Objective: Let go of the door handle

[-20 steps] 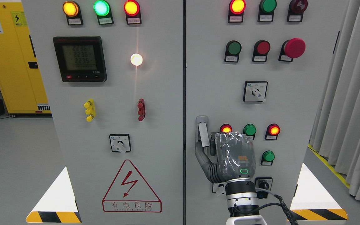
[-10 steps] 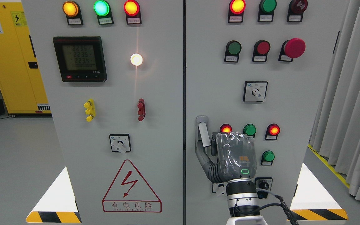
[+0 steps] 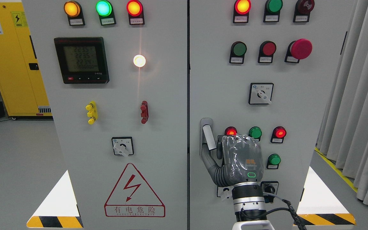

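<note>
Handle: door handle (image 3: 208, 136) sits at the left edge of the right cabinet door (image 3: 315, 95), tilted slightly off its recess, below mid-height.
Hand: right hand (image 3: 240, 161) comes in from the bottom edge, its back to the camera, just right of the handle.
Fingers: thumb (image 3: 207, 158) touches the handle's lower end; the other fingers are hidden behind the palm, so I cannot tell whether they are clenched or released.
Left arm: not in view.
Risk, snag: if the hidden fingers are hooked behind the lever, pulling the arm back could drag the door or twist the handle further.
Risk, bump: red indicator lamp (image 3: 231, 131), green push button (image 3: 255, 133) and selector switch (image 3: 268, 188) crowd the hand; a sideways retreat might knock one.
Surface: grey sheet-metal doors, smooth; left cabinet door (image 3: 164, 127) carries a digital meter (image 3: 81, 60) and a red lightning warning triangle (image 3: 134, 190).
Room: yellow cabinet (image 3: 10, 64) far left, grey curtain (image 3: 363, 111) right, pale floor (image 3: 14, 166).
</note>
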### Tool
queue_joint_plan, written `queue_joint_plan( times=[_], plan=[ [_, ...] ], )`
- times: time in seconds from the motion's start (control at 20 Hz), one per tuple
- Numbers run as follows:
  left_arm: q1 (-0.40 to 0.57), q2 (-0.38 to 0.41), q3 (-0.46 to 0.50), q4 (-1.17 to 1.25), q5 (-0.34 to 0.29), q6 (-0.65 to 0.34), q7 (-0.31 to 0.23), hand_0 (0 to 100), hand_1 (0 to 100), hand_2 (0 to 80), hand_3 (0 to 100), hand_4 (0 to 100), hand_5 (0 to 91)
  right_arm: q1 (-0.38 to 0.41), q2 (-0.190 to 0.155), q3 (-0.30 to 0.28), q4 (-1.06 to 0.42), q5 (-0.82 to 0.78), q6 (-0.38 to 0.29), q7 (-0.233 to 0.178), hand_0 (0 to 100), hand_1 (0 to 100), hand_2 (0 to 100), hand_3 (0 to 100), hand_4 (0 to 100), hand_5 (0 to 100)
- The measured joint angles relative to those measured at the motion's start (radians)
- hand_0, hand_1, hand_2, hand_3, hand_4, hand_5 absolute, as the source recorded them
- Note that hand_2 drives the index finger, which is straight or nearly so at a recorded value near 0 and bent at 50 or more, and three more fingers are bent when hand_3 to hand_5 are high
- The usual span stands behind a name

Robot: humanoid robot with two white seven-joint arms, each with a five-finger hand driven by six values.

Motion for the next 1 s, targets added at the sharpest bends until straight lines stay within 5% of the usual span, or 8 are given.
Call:
queue_joint_plan(
  times=[1.0],
  plan=[
    [0.0, 0.0, 0.0, 0.0, 0.0, 0.0, 0.0, 12, 56, 0.0, 0, 0, 0.0, 0.002, -0.001, -0.004, -0.011, 0.0, 0.002, 0.003, 64, 49, 90, 100, 100, 100]
  ],
)
